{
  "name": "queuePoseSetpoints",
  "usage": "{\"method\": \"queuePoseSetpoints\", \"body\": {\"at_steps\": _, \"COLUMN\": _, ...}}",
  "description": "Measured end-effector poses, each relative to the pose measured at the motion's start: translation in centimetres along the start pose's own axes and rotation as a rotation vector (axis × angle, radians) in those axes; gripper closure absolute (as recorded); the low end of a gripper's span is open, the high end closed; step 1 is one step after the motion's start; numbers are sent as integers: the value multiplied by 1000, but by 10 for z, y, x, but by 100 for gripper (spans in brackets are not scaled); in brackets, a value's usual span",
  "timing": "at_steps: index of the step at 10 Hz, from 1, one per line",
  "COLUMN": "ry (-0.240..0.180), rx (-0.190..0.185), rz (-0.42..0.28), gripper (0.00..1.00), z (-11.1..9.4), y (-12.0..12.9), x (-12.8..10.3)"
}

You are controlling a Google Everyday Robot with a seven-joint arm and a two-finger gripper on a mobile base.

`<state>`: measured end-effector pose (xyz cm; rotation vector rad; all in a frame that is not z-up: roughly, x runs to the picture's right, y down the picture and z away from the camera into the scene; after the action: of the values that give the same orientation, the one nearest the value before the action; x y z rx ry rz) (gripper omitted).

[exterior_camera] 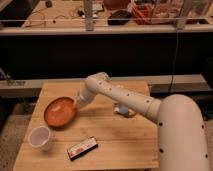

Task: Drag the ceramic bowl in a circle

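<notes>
Camera view: end effector (77,101) at ceramic bowl (59,112) rim.

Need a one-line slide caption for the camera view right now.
Gripper at the ceramic bowl's right rim on the wooden table, white cup at front left.
</notes>
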<state>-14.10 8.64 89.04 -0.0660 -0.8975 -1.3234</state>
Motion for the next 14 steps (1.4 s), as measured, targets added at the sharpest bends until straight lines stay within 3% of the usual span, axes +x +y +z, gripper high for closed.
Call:
{"method": "queuePoseSetpoints", "body": {"at_steps": 2, "ry": 19, "rx": -28, "rz": 67, "gripper": 98, "z": -11, "y": 35, "x": 16}}
{"method": "queuePoseSetpoints", "body": {"at_steps": 4, "ry": 50, "rx": -74, "rz": 139, "gripper": 98, "z": -35, "y": 87, "x": 26}}
{"method": "queuePoseSetpoints", "body": {"at_steps": 7, "ry": 80, "rx": -133, "rz": 190, "gripper": 98, "z": -75, "y": 140, "x": 12}}
{"method": "queuePoseSetpoints", "body": {"at_steps": 8, "ry": 82, "rx": -143, "rz": 195, "gripper": 98, "z": -82, "y": 147, "x": 0}}
{"method": "queuePoseSetpoints", "body": {"at_steps": 10, "ry": 74, "rx": -154, "rz": 185, "gripper": 98, "z": -93, "y": 146, "x": -44}}
{"method": "queuePoseSetpoints", "body": {"at_steps": 12, "ry": 42, "rx": -149, "rz": 140, "gripper": 98, "z": -94, "y": 129, "x": -87}}
{"method": "queuePoseSetpoints", "body": {"at_steps": 14, "ry": 2, "rx": -132, "rz": 82, "gripper": 98, "z": -79, "y": 101, "x": -107}}
